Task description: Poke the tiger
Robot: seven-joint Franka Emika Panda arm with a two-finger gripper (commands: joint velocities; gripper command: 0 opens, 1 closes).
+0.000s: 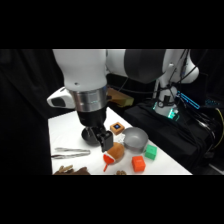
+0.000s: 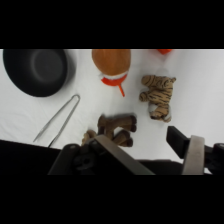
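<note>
Your jaws stand wide open and empty; the tiger (image 2: 157,97) looks soft and light, so prod its striped middle.

Side view looks across; wrist view looks down; both share tongs (image 1: 71,151).

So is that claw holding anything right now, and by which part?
Nothing is held. The gripper is open, with only white table showing between its fingers; the striped tiger lies apart from it.
</note>
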